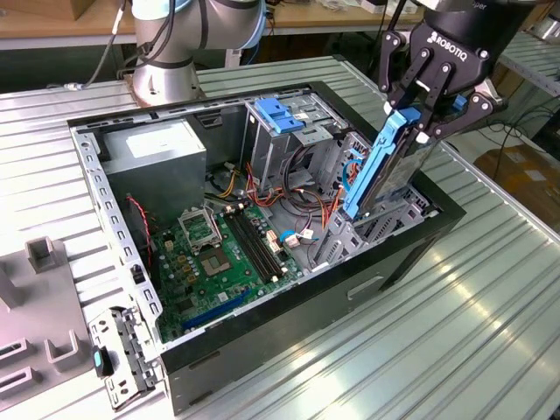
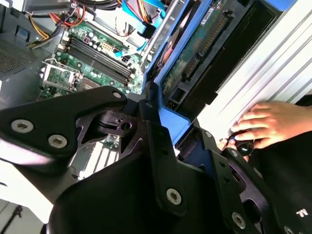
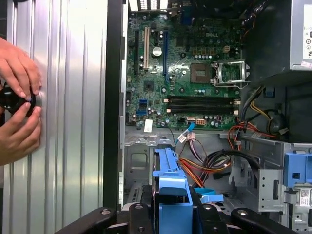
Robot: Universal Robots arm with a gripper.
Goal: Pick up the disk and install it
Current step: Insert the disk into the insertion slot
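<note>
Black gripper (image 1: 409, 121), fingers (image 1: 389, 83) pinching the blue-railed silver disk (image 1: 381, 171) on end over an open computer case (image 1: 289, 319), ribbed metal table (image 1: 464, 332) beneath.

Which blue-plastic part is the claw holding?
The disk with blue rails, held on edge in the claw; the blue bracket sits apart on the grey cage.
</note>
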